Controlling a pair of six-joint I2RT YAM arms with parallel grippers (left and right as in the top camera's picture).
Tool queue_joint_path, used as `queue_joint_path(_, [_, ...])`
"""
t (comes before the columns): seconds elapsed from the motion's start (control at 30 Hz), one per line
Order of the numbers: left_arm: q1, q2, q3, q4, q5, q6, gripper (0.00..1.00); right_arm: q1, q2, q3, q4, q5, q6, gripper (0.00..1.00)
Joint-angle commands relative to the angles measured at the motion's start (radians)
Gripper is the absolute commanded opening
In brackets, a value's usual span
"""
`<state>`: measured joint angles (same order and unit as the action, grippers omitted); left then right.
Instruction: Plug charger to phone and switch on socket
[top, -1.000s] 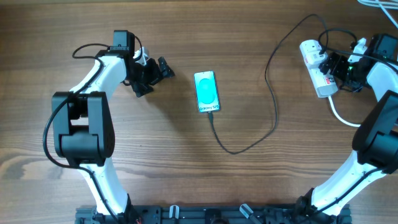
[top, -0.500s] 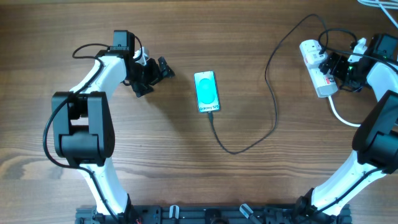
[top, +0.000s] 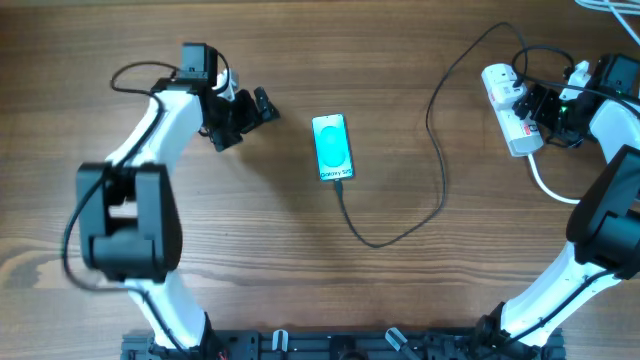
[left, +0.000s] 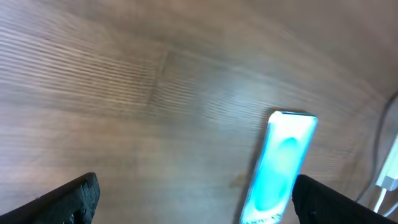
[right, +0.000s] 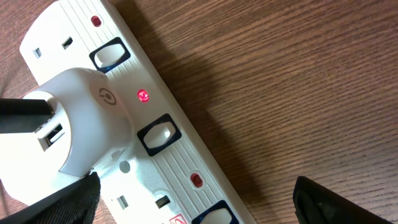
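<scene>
The phone (top: 333, 147) lies in the middle of the table with its cyan screen up; it also shows in the left wrist view (left: 280, 165). The black charger cable (top: 437, 150) runs from the phone's near end in a loop up to the white plug (right: 74, 124) seated in the socket strip (top: 510, 115). One red light (right: 143, 96) on the strip glows beside the plug. My right gripper (top: 537, 105) is open and empty just above the strip. My left gripper (top: 245, 118) is open and empty, left of the phone.
The strip's thick white cord (top: 545, 185) trails right, under the right arm's elbow. More white cables (top: 610, 8) lie at the far right corner. Bare wooden tabletop (top: 260, 250) surrounds the phone.
The left arm has shifted slightly, its elbow swinging left and blurring, with the gripper staying near the same spot. The right arm, phone and cable have not moved.
</scene>
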<state>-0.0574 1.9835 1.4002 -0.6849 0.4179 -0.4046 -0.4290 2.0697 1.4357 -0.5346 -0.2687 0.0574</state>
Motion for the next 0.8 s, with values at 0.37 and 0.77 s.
queue_joint_path(0.37, [-0.006, -0.359, -0.098, 0.151, -0.207, 0.282, 1.00, 0.006, -0.032, 0.009, 0.011, -0.018, -0.004, 1.00])
queue_joint_path(0.77, [-0.011, -0.495, -0.571, 0.631, -0.203, 0.286, 1.00, 0.006, -0.032, 0.009, 0.011, -0.018, -0.004, 1.00])
